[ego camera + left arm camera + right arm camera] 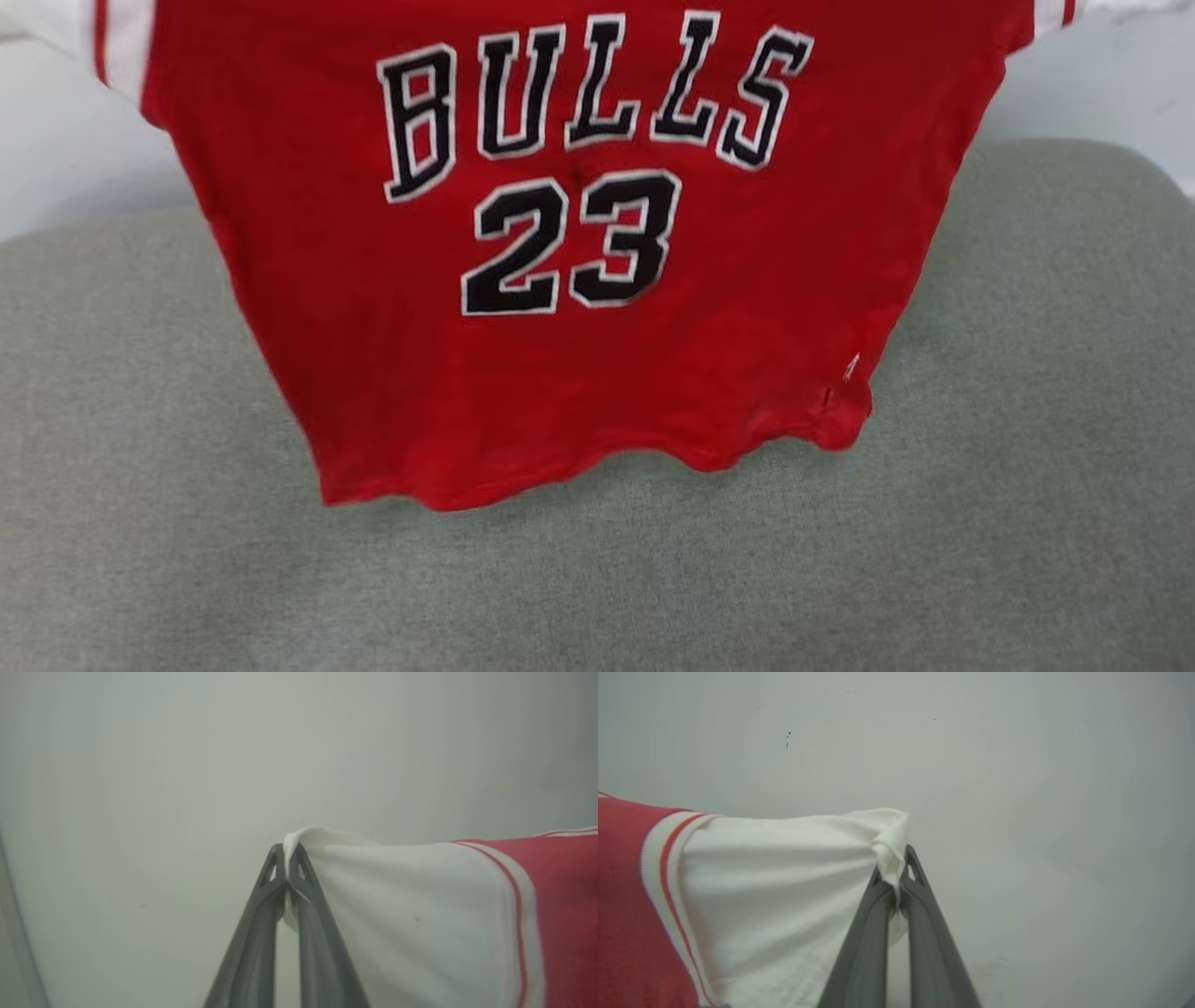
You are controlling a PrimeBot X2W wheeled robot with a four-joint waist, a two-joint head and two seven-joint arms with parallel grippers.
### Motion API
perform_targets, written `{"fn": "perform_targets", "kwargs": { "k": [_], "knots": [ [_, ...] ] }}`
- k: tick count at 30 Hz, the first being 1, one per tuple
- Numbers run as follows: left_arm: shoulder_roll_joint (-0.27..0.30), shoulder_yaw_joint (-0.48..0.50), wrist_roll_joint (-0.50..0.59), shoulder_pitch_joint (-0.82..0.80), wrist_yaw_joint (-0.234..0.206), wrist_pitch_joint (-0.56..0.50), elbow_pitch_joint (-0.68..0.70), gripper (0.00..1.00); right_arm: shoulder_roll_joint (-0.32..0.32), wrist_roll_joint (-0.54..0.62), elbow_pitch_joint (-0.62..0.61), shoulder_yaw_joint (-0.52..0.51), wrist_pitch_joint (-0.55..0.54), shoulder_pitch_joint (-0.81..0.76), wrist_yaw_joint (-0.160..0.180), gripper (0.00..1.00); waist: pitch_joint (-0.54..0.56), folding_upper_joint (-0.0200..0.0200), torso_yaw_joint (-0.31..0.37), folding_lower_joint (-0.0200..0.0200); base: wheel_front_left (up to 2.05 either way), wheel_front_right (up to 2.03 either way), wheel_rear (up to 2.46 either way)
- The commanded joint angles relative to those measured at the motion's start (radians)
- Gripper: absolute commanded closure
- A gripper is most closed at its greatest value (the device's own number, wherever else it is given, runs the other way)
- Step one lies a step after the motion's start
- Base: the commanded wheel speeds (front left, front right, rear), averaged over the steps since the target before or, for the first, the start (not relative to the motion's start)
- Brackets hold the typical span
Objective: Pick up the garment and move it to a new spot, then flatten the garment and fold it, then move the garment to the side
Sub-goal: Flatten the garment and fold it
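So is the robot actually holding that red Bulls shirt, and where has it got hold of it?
Yes. The left gripper pinches the garment at one white sleeve's edge, the right gripper at the other's.

A big grey-green cushion (1027,467) with soft, rough cloth lies low in the head view. Behind the cushion is a pale white floor or wall (65,159). Both wrist views look at a plain, pale wall (187,765).
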State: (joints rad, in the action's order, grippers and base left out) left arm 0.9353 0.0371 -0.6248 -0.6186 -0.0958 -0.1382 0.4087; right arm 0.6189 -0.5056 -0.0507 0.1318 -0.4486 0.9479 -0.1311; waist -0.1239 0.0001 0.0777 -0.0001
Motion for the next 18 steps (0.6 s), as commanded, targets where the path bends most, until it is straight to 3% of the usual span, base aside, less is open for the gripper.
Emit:
{"fn": "perform_targets", "kwargs": {
  "k": [1,6,18],
  "knots": [
    [0.003,-0.013,0.006,-0.035,0.010,0.000,-0.020,1.00,-0.013,0.009,0.017,0.004,0.007,0.034,0.001,1.00,-0.044,-0.0001,0.010,0.0001,0.00,0.00,0.00],
    [0.000,-0.083,0.016,-0.231,0.056,-0.010,-0.131,1.00,-0.023,0.036,0.089,0.026,0.012,0.163,0.001,1.00,-0.155,-0.0001,0.004,0.0001,0.00,0.00,0.00],
    [-0.163,-0.271,0.149,-0.803,0.136,0.097,-0.545,1.00,-0.081,0.157,0.386,0.008,0.157,0.508,0.001,1.00,-0.396,-0.0001,-0.047,0.0001,0.00,0.00,0.00]
  ]
}}
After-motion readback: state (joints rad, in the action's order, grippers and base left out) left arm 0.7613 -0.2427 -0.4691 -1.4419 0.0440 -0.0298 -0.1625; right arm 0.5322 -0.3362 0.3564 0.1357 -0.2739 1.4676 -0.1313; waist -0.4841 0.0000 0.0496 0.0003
